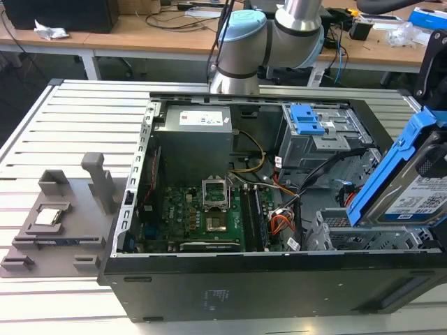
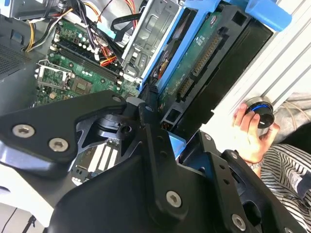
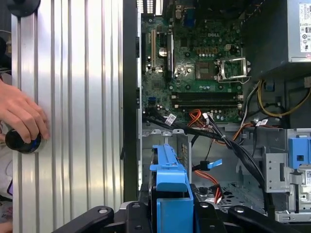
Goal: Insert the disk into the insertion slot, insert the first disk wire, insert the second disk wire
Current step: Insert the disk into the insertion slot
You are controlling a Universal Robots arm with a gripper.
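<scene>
First wrist view puts the gripper [image 3: 171, 216] nearest, its fingers clamped on the blue carrier of the disk [image 3: 170, 184]. From the exterior view, the disk hangs tilted over the insertion slot [image 1: 339, 236] at the exterior view's right, not yet inside it. To do this step well, I judge, the disk must be levelled and its edges lined up with the cage opening, with the orange and black cables [image 1: 281, 225] kept out of its path. Beyond, the open computer case [image 1: 209, 296] holds the motherboard [image 1: 209, 209], a power supply [image 1: 195, 129] and a taller drive bay with a blue latch [image 1: 307, 120].
</scene>
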